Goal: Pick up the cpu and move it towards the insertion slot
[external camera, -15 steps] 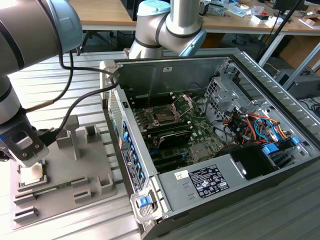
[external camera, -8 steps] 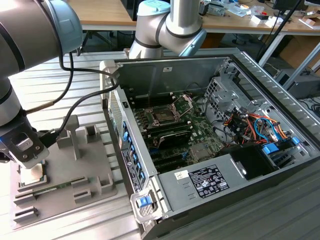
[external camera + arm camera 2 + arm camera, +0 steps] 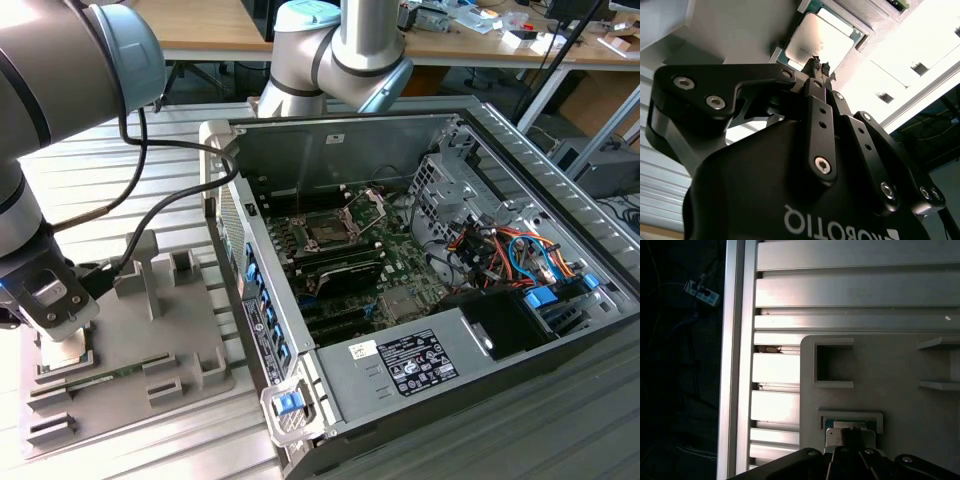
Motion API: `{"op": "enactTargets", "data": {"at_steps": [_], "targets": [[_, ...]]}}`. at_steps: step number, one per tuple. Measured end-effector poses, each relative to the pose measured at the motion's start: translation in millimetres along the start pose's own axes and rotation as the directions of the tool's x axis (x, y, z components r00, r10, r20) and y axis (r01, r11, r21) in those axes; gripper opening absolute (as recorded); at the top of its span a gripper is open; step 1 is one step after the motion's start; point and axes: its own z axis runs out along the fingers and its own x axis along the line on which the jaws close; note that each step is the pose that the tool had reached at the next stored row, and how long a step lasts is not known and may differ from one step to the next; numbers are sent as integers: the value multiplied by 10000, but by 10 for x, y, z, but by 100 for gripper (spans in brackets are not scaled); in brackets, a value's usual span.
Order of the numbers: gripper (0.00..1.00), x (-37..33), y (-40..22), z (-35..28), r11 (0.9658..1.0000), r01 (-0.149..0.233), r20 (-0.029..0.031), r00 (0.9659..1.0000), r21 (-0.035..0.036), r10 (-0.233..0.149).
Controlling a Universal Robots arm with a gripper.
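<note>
Grey tray (image 3: 186, 322), cpu (image 3: 822, 37) beneath pinched-together jaws

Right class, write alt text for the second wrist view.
The black claw, its tips together, points down at the pale square cpu, which lies in a recess of the grey tray.

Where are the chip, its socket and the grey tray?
chip (image 3: 827, 37), second wrist view, middle of its pale top.
socket (image 3: 328, 233), exterior view, its dark centre.
grey tray (image 3: 180, 325), exterior view, bare flat part.
</note>
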Motion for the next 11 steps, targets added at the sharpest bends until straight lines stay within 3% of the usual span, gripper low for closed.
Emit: {"op": "enactTargets", "data": {"at_steps": [11], "targets": [[11, 0, -1, 2, 10000, 1, 1, 10000, 0, -1]]}}
